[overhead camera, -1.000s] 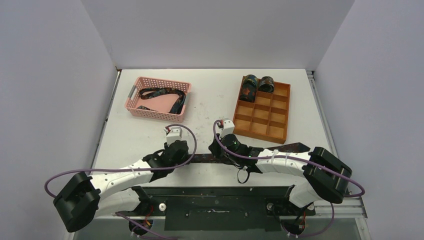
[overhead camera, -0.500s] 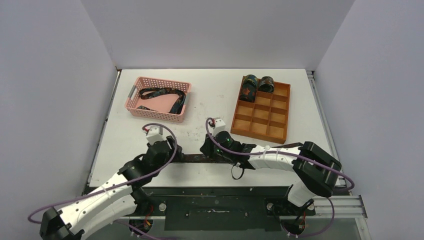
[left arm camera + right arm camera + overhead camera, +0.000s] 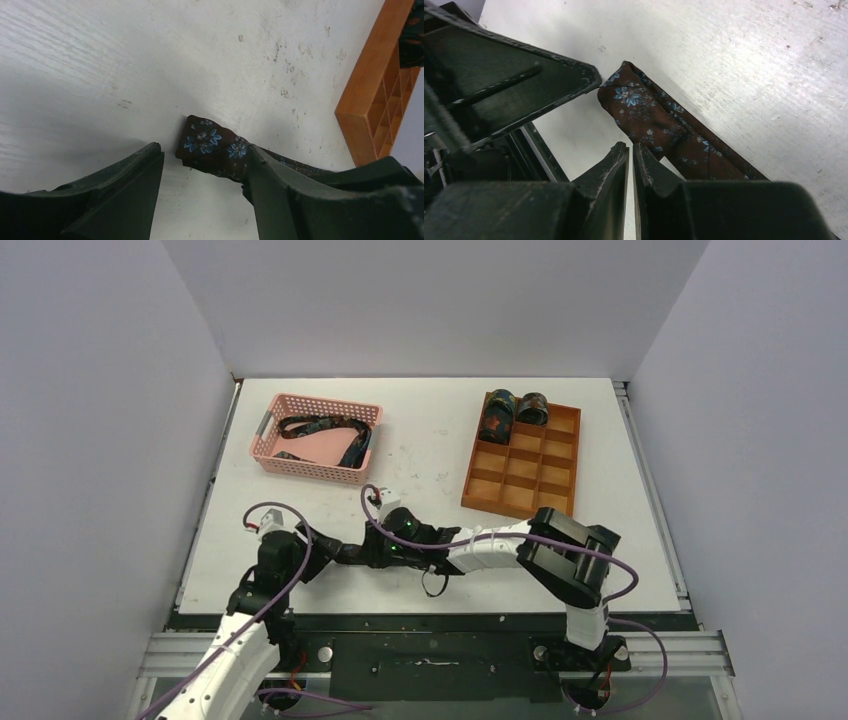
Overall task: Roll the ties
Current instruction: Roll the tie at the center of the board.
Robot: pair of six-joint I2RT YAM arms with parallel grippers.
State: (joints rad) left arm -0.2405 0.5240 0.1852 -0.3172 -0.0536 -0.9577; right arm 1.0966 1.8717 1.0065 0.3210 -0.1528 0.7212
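Lying on the white tabletop near its front edge, a dark brown tie with small blue flowers is being straddled at its blunt end by the left tool. The fingers of that tool are being held spread wide, one on each side of the tie's end. In the left wrist view, the finger on the right is being met by the cloth, while the finger on the left is standing apart from it with bare tabletop between. The right tool is being held with its fingers pressed almost together, only a thin slit being left between them, with pale tabletop showing through it. The tie is running just beside this tool, along the right of the right wrist view; whether the cloth is being touched by the nearer finger cannot be told. From above, both tools are being shown close together at the left front of the tabletop, the right arm being stretched far across toward the left one. Farther back on the left, a loose tie is being held in a pink basket. Farther back on the right, a rolled tie is sitting beside a second rolled tie in the far left corner of a wooden tray of small compartments
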